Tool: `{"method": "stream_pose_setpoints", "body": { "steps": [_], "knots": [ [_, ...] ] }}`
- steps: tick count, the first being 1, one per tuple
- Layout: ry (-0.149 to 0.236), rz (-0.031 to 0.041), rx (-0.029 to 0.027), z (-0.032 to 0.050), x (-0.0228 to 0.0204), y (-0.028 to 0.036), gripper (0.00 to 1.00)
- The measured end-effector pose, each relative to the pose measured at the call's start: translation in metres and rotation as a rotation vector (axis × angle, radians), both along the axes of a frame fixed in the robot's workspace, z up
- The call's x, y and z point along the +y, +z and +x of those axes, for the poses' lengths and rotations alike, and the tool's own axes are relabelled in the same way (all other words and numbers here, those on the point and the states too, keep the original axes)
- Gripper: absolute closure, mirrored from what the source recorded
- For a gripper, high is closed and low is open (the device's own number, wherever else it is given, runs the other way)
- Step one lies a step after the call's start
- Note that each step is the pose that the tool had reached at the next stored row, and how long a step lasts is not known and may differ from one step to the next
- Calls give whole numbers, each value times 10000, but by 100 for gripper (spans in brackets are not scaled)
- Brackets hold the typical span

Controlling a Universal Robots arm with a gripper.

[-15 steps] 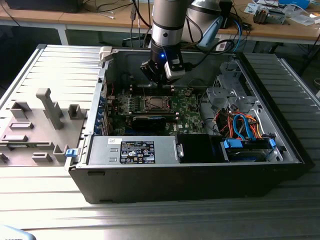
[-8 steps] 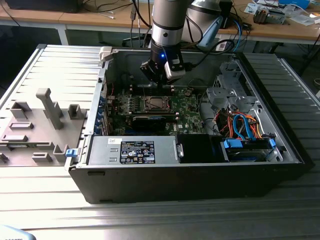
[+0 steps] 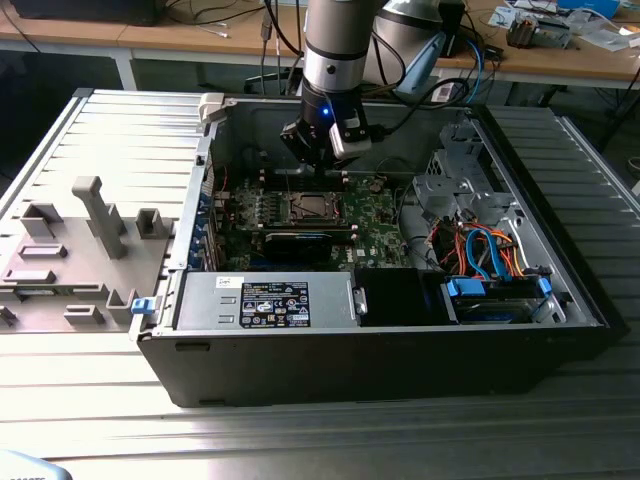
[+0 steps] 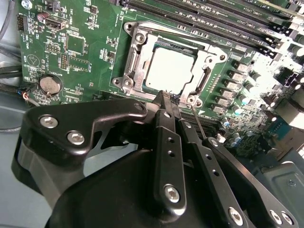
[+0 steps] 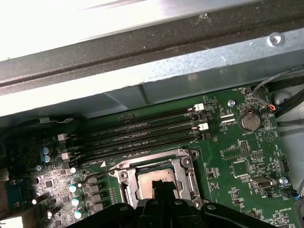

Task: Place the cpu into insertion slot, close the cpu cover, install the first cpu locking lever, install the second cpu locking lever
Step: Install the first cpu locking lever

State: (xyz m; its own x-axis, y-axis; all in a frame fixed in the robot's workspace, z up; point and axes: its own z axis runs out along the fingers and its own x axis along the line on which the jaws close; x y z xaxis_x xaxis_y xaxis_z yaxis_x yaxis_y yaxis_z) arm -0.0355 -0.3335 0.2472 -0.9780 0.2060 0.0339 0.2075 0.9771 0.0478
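Observation:
The cpu [image 4: 167,71] lies flat in the insertion slot [image 4: 124,81] on the green motherboard [image 4: 85,57], its dull silver top showing through the window of the cpu cover [image 4: 137,53], which is down over it. My gripper [image 4: 166,98] hovers at the socket's edge with its black fingers [image 4: 167,142] pressed together and nothing between them. A thin metal locking lever [image 4: 198,122] stands up beside the fingers, by the row of capacitors. In the first wrist view the gripper [image 5: 161,184] sits over the cpu [image 5: 145,178]. In the exterior view the gripper [image 3: 325,140] hangs above the socket [image 3: 312,207].
Long memory slots [image 5: 142,135] run beside the socket. A coin battery [image 4: 50,84] sits on the board. The open computer case [image 3: 400,340] holds a power supply [image 3: 265,300], a black expansion card [image 3: 298,240] and bundled cables [image 3: 480,250]. A grey fixture [image 3: 90,230] stands at the exterior view's left.

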Motion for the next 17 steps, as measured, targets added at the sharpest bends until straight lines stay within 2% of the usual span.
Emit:
{"method": "stream_pose_setpoints", "body": {
  "steps": [17],
  "knots": [
    [137,0,0,0,0,0,89]
  ]
}}
